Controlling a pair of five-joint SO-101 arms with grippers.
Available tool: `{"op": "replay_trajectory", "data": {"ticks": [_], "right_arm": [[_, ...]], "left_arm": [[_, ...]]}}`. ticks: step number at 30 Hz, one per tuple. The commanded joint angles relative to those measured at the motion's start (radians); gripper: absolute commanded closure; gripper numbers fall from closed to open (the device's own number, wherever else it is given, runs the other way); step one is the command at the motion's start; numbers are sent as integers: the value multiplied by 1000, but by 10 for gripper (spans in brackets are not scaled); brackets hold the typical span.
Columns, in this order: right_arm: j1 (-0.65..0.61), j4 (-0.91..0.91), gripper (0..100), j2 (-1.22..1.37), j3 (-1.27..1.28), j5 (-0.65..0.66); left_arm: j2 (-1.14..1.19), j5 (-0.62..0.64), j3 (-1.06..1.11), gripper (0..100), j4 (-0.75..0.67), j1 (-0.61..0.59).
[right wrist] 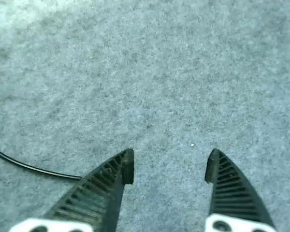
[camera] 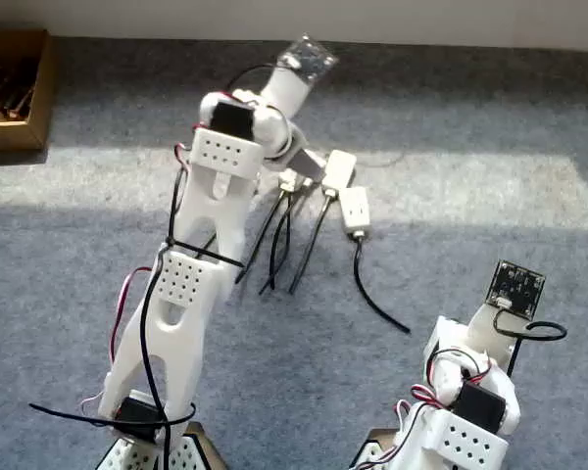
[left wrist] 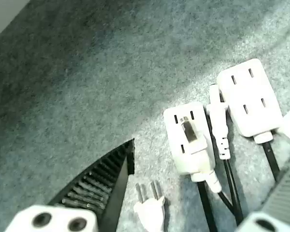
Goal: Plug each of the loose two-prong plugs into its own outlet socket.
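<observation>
My left gripper (left wrist: 213, 157) hangs open over the cluster of white outlet blocks, and the high view has it (camera: 304, 168) at the far middle of the carpet. A loose two-prong plug (left wrist: 151, 209) lies on the carpet between its fingers, prongs pointing at an outlet block (left wrist: 183, 126) that has a white plug (left wrist: 193, 136) lying loose on it. Beside that block lies another white plug (left wrist: 217, 126), then a second outlet block (left wrist: 249, 96) with bare sockets. My right gripper (right wrist: 170, 159) stands open over bare carpet with nothing in it.
Black cords (camera: 286, 240) run from the outlet blocks (camera: 353, 208) toward the arms, and one cord (camera: 377, 294) curls toward the right arm (camera: 470, 392). A thin black cord (right wrist: 29, 166) lies by the right gripper. A wooden box (camera: 15, 88) sits far left.
</observation>
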Motion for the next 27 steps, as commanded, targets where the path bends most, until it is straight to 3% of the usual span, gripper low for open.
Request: {"op": "replay_trajectory", "data": {"ticks": [1, 9, 21, 24, 27], "right_arm": [[-31, -13, 763, -8, -53, -8], [-87, 22, 763, -8, -54, 29], [-87, 38, 763, -8, -54, 32], [-87, 38, 763, -8, -54, 32], [-87, 38, 763, -8, -54, 32]], "left_arm": [[68, 5, -19, 564, -118, -1], [77, 37, -18, 564, -261, -91], [84, 35, -16, 564, -275, -269], [77, 41, -19, 564, -269, -272], [74, 41, -25, 564, -230, -196]]}}
